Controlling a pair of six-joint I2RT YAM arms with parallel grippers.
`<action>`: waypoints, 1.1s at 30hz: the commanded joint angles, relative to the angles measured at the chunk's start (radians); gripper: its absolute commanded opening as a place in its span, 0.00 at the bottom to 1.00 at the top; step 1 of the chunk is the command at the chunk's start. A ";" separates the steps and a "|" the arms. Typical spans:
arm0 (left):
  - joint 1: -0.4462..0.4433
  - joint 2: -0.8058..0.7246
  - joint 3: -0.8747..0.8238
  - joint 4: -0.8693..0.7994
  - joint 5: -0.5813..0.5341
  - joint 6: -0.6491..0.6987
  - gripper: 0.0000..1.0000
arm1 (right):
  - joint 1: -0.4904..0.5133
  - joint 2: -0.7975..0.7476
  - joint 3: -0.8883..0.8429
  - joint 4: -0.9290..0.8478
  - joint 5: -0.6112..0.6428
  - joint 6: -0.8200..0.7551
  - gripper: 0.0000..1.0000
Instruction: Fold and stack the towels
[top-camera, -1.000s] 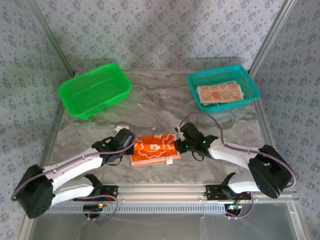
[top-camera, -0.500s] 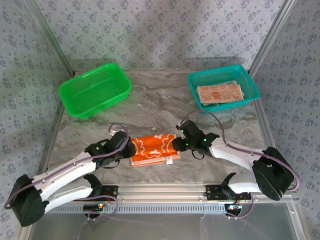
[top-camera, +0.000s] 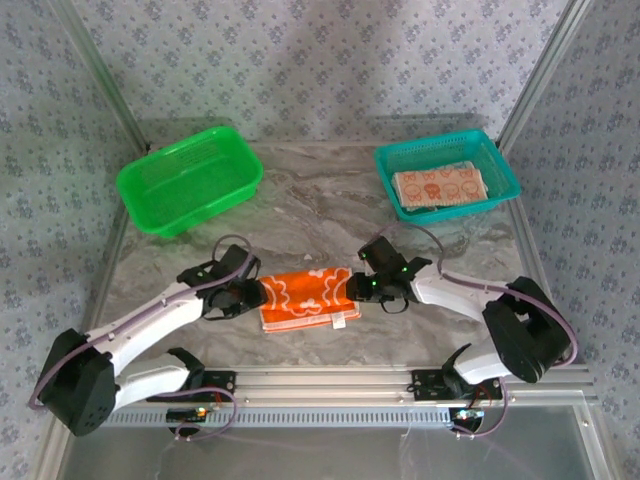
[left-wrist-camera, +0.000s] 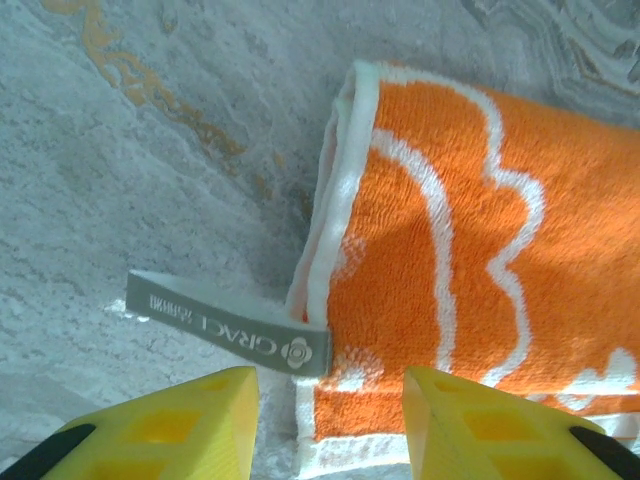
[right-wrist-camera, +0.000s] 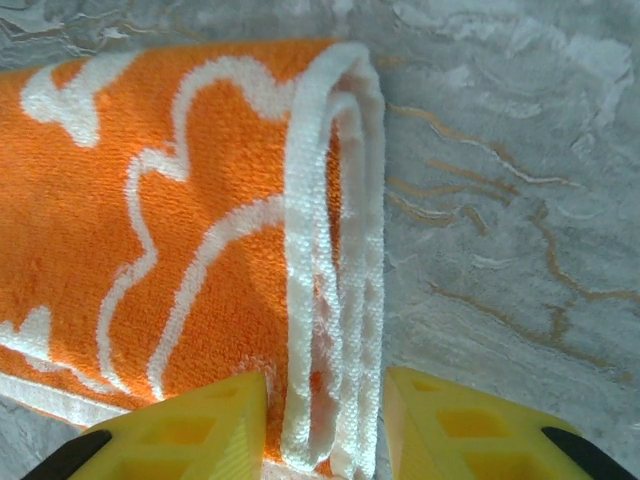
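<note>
An orange towel (top-camera: 308, 296) with white bunny outlines lies folded on the marble table, near the front middle. My left gripper (top-camera: 250, 296) is at its left end, open. In the left wrist view the yellow fingers (left-wrist-camera: 170, 425) straddle the towel's (left-wrist-camera: 470, 230) corner and its grey label (left-wrist-camera: 225, 325). My right gripper (top-camera: 356, 287) is at the right end, open. Its jaws (right-wrist-camera: 325, 430) stand on either side of the towel's (right-wrist-camera: 150, 220) layered white edge (right-wrist-camera: 335, 250), with a gap on the table side. A cream towel with orange sun faces (top-camera: 438, 186) lies folded in the teal basket.
The teal basket (top-camera: 500, 170) stands at the back right and a green basket (top-camera: 190, 180) at the back left. Grey marble table (top-camera: 320, 220) lies bare between the baskets and the orange towel. Metal frame posts rise at both back corners.
Both grippers have stayed at the towel's ends while their jaws widened. The left arm's elbow swung back inward and its wrist dropped lower. The orange towel lies where it was.
</note>
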 joint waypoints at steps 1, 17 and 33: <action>0.033 0.027 -0.005 0.049 0.085 -0.006 0.40 | -0.009 0.018 0.029 -0.015 -0.032 0.042 0.36; 0.034 0.076 -0.054 -0.054 0.055 -0.005 0.21 | -0.007 0.035 -0.006 -0.026 -0.051 0.052 0.29; 0.063 0.037 -0.020 0.008 0.089 0.008 0.28 | 0.005 0.026 0.009 -0.025 -0.069 0.041 0.28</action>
